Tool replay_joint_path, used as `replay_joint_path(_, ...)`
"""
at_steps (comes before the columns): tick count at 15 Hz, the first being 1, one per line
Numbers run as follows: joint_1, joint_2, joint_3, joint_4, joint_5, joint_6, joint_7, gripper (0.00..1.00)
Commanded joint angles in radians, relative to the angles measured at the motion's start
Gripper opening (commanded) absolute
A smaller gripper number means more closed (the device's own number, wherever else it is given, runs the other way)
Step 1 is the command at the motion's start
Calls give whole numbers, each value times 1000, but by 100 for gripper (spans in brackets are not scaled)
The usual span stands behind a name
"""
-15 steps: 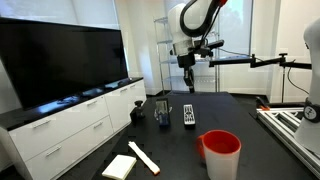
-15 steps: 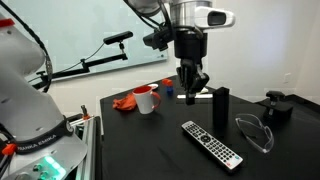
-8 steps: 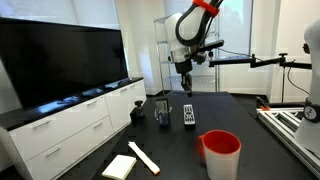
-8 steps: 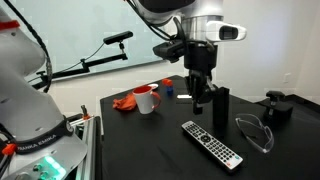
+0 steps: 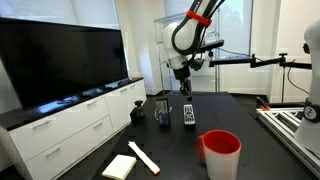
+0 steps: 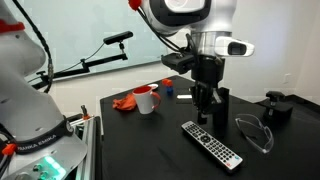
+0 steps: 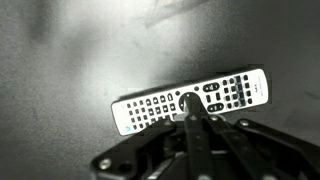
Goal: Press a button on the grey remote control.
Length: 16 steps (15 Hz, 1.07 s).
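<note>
The grey remote control (image 5: 189, 114) lies flat on the black table; it also shows in an exterior view (image 6: 212, 143). In the wrist view the remote (image 7: 235, 90) lies across the picture with its rows of dark buttons facing up. My gripper (image 5: 184, 90) hangs above the remote with its fingers shut together and holds nothing. In an exterior view the gripper (image 6: 203, 112) is a little above the remote's far end. In the wrist view the fingertip (image 7: 188, 104) points at the remote's middle buttons. It does not touch them.
A small dark upright object (image 6: 220, 103) stands right beside the gripper. Clear glasses (image 6: 255, 133), a white mug (image 6: 145, 101), a long white flat bar (image 5: 143, 157) and a white pad (image 5: 119, 166) are on the table. A TV (image 5: 60, 60) stands on a white cabinet.
The gripper has come down closer to the remote. The remote has not moved.
</note>
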Motion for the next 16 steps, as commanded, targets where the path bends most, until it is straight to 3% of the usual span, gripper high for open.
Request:
replay_joint_path(1, -4, 4, -3, 26, -31, -2, 26, 0)
replay_joint_path(16, -4, 77, 5, 60, -23, 45, 11, 0)
